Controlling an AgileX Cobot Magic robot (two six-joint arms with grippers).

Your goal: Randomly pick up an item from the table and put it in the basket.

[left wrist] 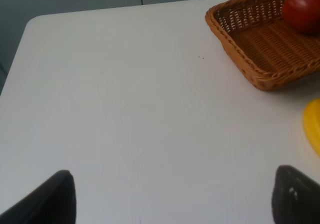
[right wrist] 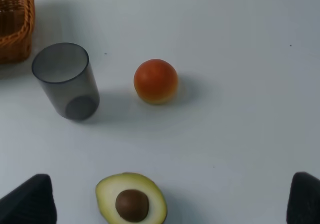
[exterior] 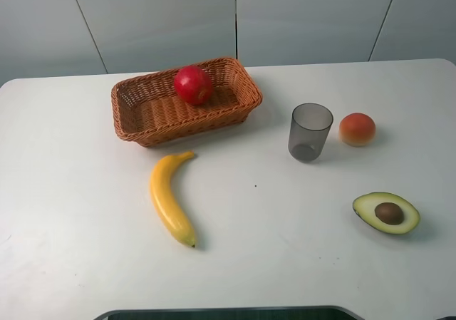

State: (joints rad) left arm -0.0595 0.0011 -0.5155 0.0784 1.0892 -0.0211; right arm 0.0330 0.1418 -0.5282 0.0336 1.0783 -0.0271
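Note:
The red apple [exterior: 193, 85] lies inside the orange-brown wicker basket [exterior: 142, 127] at the back left of the white table [exterior: 285, 249]. In the left wrist view the apple [left wrist: 302, 9] shows in the basket [left wrist: 250, 64]. My left gripper [left wrist: 172, 199] is open and empty over bare table, well short of the basket. My right gripper [right wrist: 170, 204] is open and empty, hovering near the avocado half. Neither gripper shows in the exterior high view.
A yellow banana [exterior: 171, 199] lies in front of the basket. A grey translucent cup [exterior: 310, 132] stands right of the basket, with an orange-pink peach [exterior: 357, 129] beside it. An avocado half [exterior: 386, 212] lies at the front right. The basket corner [right wrist: 15, 29] shows in the right wrist view.

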